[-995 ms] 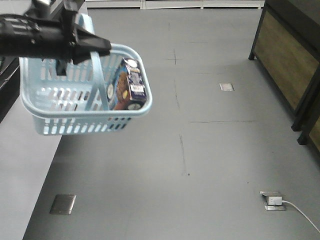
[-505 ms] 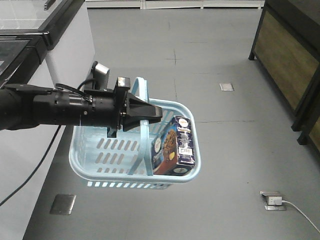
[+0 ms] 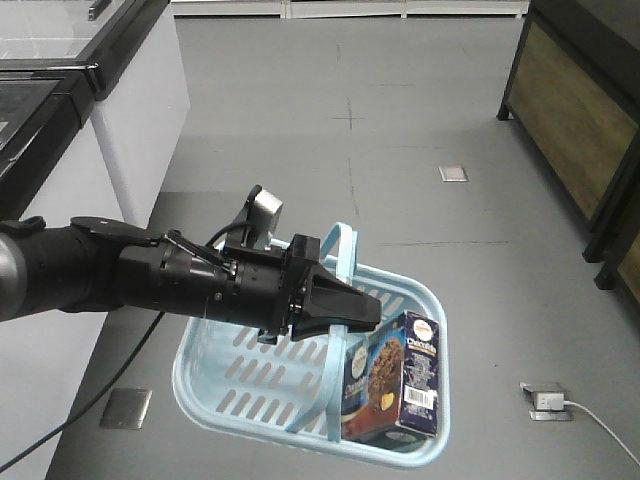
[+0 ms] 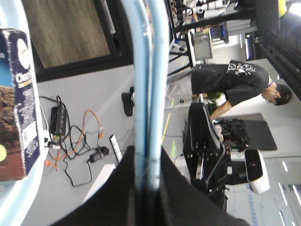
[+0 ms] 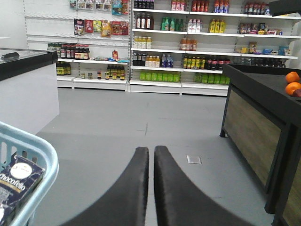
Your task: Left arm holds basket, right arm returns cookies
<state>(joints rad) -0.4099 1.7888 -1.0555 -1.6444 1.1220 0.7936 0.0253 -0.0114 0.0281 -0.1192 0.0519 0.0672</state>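
The light blue basket hangs above the grey floor at the lower centre of the front view. My left gripper is shut on its two loop handles, which run up between the black jaws of the left gripper. The dark navy cookies box stands upright in the basket's right end; it also shows at the left edge of the left wrist view, cookies. My right gripper is shut and holds nothing, to the right of the basket rim and the cookies. The right arm is not in the front view.
A white freezer cabinet stands at the back left. A dark wood-panelled counter lines the right side, with oranges on top. Stocked shelves fill the far wall. A floor outlet with a white plug lies at the lower right. A person stands behind.
The left arm has carried the basket from the upper left down and to the right, to the lower centre. The cookies box stayed in the basket.
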